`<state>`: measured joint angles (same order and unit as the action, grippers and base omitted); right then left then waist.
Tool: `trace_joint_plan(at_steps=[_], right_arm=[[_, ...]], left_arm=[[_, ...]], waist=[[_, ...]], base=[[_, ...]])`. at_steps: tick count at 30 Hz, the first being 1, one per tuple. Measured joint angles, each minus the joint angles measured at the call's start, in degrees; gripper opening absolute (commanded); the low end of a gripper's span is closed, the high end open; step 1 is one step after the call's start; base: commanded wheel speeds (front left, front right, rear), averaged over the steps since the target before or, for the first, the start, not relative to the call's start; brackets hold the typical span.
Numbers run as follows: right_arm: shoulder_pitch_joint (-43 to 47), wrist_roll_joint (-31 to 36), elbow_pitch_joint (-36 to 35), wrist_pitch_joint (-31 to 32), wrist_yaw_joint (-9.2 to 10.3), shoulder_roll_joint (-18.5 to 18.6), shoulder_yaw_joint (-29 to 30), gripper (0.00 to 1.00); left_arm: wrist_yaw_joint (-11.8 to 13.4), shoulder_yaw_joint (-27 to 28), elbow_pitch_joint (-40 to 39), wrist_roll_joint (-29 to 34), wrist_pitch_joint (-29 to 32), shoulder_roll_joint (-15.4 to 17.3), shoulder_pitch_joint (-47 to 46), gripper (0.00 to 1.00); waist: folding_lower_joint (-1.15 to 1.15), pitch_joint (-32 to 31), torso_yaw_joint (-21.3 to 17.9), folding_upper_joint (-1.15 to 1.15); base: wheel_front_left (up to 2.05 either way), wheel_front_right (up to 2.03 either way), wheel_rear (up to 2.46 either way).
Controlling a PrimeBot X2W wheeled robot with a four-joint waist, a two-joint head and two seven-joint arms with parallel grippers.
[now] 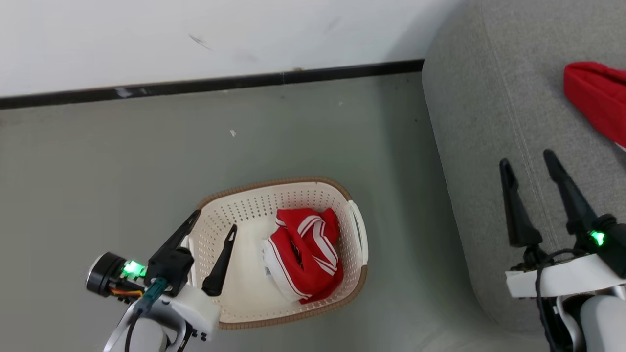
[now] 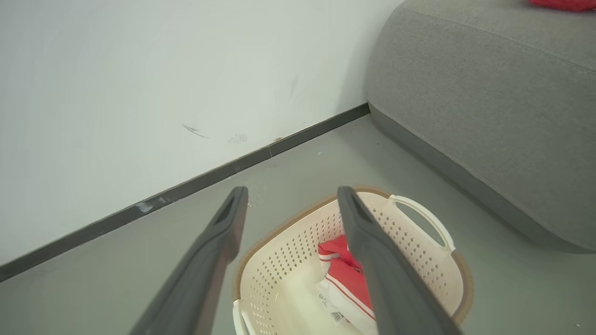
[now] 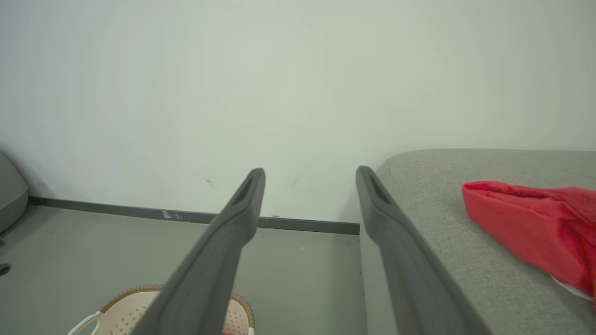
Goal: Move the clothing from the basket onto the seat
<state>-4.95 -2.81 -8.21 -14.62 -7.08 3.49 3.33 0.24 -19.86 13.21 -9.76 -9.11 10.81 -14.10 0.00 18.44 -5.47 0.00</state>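
Lying inside the basket (image 1: 254, 205) is the striped red garment (image 1: 305, 254); the left gripper (image 1: 215, 220) hangs spread, empty, over the basket's left rim; right of the basket, the plain red garment (image 1: 594, 98) rests on the sofa (image 1: 479, 122), near the right gripper (image 1: 525, 158), likewise spread.

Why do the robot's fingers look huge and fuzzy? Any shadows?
Left wrist view: the left fingers sit by the wide lens, so they loom, soft-edged; right wrist view: the right fingers likewise. Head view: a soft shadow darkens the floor beside the sofa.
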Motion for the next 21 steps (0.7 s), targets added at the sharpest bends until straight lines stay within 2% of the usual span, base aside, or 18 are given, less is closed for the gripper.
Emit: trace_joint_plan(at_steps=[10,21], right_arm=[[-3.81,0.31,-3.75,0.0,0.0,0.1,2.96,1.0],[-7.47,-0.21,-6.02,-0.01,0.0,-0.13,5.58,1.0]], left_arm=[[-1.96,-4.15,4.04,3.41,0.04,-1.46,-6.5,1.0],[-2.49,-6.22,8.43,5.67,0.03,-2.52,-10.57,1.0]], waist=[[0.0,6.92,-2.2,0.0],[0.0,13.75,-4.86,0.0]], base=[[0.0,0.0,0.0],[0.0,0.0,0.0]])
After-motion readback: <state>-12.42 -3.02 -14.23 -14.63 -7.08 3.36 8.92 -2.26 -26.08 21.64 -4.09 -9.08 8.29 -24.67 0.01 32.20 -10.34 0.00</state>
